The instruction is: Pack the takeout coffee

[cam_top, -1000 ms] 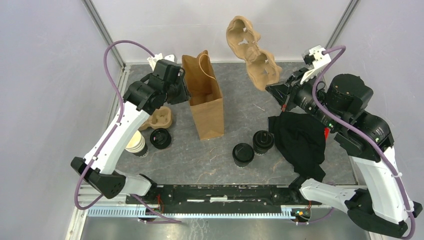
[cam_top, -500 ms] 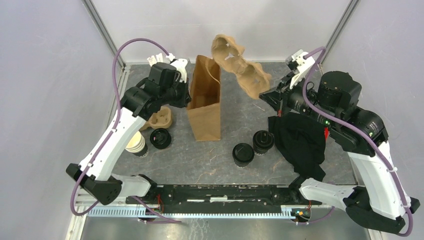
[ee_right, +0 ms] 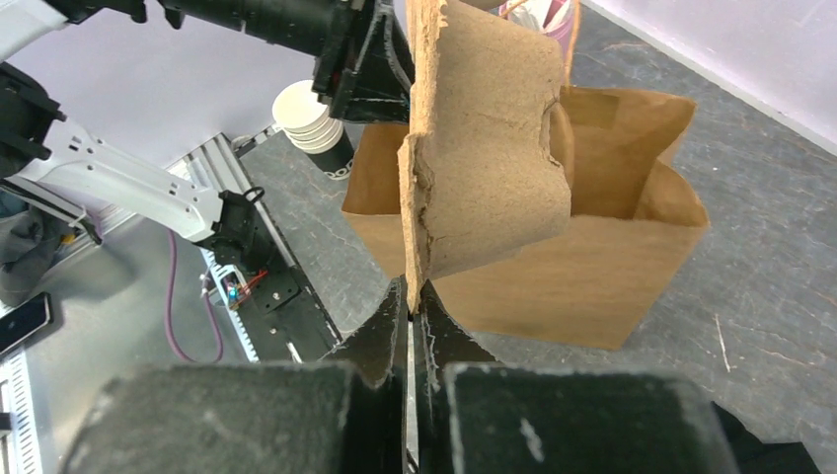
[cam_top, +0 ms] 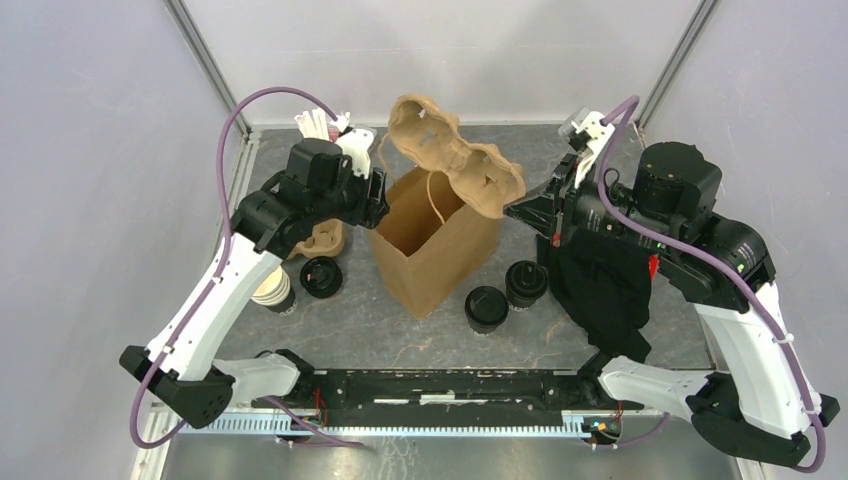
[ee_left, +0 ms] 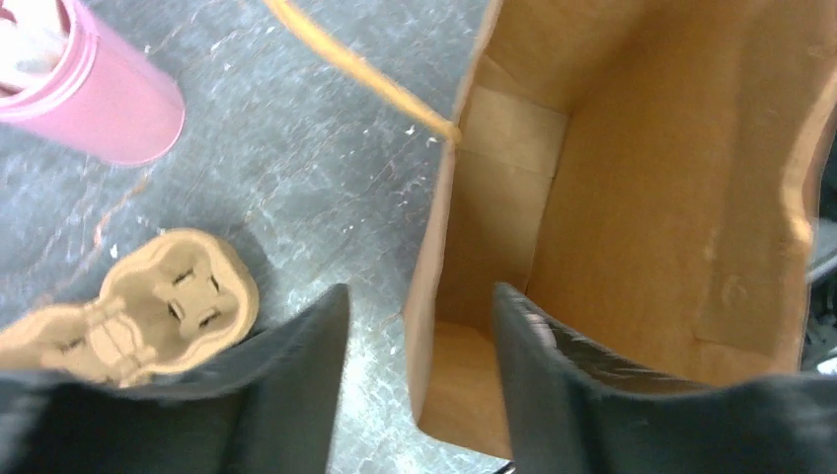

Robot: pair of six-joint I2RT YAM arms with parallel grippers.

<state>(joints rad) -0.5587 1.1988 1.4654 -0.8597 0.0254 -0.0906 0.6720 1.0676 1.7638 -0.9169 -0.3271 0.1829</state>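
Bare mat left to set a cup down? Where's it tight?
Free: near strip of grey mat between the lone black-lidded dark paper cup and the lidded pair, before the brown paper bag. Tight: left, by the tan pulp carrier and cream-rimmed cup stack; right, by the black cloth.

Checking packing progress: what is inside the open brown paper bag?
The brown paper bag shows only bare paper inside, nothing packed. One finger of the left gripper reaches in, covering part of the bottom; the tan pulp carrier blocks some from above.

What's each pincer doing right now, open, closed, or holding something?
Left pincer: open, astride the paper bag wall.
Right pincer: shut on the cup carrier.
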